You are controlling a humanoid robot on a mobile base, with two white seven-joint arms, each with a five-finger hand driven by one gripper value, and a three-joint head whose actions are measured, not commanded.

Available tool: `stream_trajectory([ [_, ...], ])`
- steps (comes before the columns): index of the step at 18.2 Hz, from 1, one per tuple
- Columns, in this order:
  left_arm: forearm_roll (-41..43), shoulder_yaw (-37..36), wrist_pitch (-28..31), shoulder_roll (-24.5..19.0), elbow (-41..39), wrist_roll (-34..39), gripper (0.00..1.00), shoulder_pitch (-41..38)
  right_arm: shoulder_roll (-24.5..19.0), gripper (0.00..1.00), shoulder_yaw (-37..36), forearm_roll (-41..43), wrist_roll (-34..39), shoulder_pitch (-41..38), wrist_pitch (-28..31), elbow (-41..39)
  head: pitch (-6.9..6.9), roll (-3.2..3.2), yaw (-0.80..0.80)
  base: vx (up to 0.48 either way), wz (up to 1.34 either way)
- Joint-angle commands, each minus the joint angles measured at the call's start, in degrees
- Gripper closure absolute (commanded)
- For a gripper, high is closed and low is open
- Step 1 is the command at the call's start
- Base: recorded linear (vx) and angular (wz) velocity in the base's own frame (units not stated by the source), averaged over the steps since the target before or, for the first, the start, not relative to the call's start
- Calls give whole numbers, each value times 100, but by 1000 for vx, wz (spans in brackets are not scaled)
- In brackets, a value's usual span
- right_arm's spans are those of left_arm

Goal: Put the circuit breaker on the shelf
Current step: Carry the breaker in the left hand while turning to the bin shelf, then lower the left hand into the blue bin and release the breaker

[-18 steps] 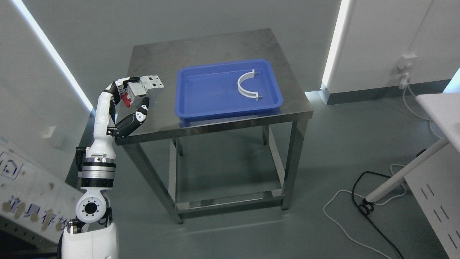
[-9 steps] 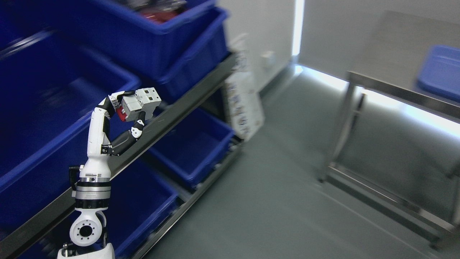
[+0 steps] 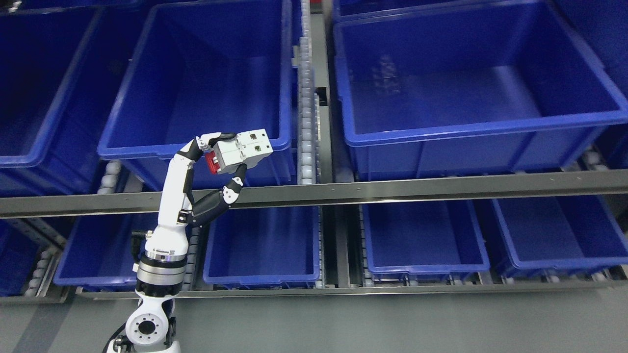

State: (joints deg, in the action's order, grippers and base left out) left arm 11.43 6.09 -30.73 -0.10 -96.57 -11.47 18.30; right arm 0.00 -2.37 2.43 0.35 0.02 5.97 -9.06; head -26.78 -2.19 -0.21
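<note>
The left arm enters from the lower left, below the steel shelf rail, and rises across the rail's front face. The left hand is closed on the circuit breaker: upper fingers curl over its top rear edge and the thumb presses from beneath. This pinch probably keeps the block's forward end clear for release. The breaker, a grey-white block with a red part at the palm end, is held nearly level and slightly tilted, just above the rail and directly against the front lip of the upper-left bin as seen from the head view. Whether it touches that lip cannot be determined. The right hand is not visible.

Below the rail, a row of smaller blue bins sits on the lower tier. Above and behind the rail, the upper-left bin and the upper-right bin sit on roller tracks. Their visible floors show no contents. The breaker has not yet been deposited; it must likely clear the bin lip first.
</note>
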Motion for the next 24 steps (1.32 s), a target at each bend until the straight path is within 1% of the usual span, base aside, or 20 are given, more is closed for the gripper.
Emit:
stream_trajectory([
  [1, -53, -435, 180, -90, -143, 4, 97, 339, 100, 0, 0, 4, -53, -90, -324, 1, 0, 0, 0, 82, 677],
  [3, -53, -23, 531, -90, -134, -5, 97, 804, 100, 0, 0, 4, -53, -90, -324, 1, 0, 0, 0, 94, 589],
  [5, -53, 304, 1048, -90, -134, -5, 97, 1358, 100, 0, 0, -5, -53, -90, -324, 1, 0, 0, 0, 96, 280],
  [7, -27, 410, 1812, -90, 49, -109, 97, 1964, 100, 0, 0, 3, -53, -90, -324, 1, 0, 0, 0, 105, 218],
  [8, -9, 419, 2103, -190, 155, -215, 97, 2176, 100, 0, 0, 4, -53, -90, -324, 1, 0, 0, 0, 106, 177],
  [10, 270, 393, 2937, -856, 645, -329, 95, 2633, 100, 0, 0, -5, -53, -90, -324, 1, 0, 0, 0, 108, 157],
  [11, 490, 358, 3193, -1330, 979, -417, 94, 2730, 100, 0, 0, 3, -53, -90, -324, 1, 0, 0, 0, 110, 137],
  [12, 570, 340, 3248, -1787, 1374, -583, 94, 2940, 100, 0, 0, 4, -53, -90, -324, 1, 0, 0, 0, 111, 55],
  [13, 580, 270, 3257, -1992, 1673, -872, 94, 3099, 100, 0, 0, 4, -53, -90, -324, 1, 0, 0, 0, 101, -15],
  [15, 685, -333, 3292, -2099, 2157, -1968, 93, 3398, 100, 0, 0, 3, -53, -90, -324, 1, 0, 0, 0, 101, -34],
  [17, 1078, -748, 3284, -2090, 2579, -2315, 92, 3592, 100, 0, 0, -5, -53, -90, -324, 1, 1, 0, 0, 87, -59],
  [19, 1492, -977, 3170, -2020, 3351, -2334, 90, 3960, 100, 0, 0, 4, -53, -90, -324, 1, 1, 0, 0, 66, -58],
  [21, 1695, -1232, 2890, -1898, 4474, -2290, 89, 4487, 100, 0, 0, 3, -53, -90, -324, 1, 1, 0, 0, 38, -75],
  [23, 1949, -1321, 2547, -1853, 5320, -2046, 89, 4796, 100, 0, 0, -5, -53, -90, -324, 1, 1, 0, 0, 30, -50],
  [24, 2047, -1321, 2467, -1809, 5559, -1896, 89, 4867, 100, 0, 0, 3, -53, -90, -324, 1, 1, 0, 0, 17, -3],
])
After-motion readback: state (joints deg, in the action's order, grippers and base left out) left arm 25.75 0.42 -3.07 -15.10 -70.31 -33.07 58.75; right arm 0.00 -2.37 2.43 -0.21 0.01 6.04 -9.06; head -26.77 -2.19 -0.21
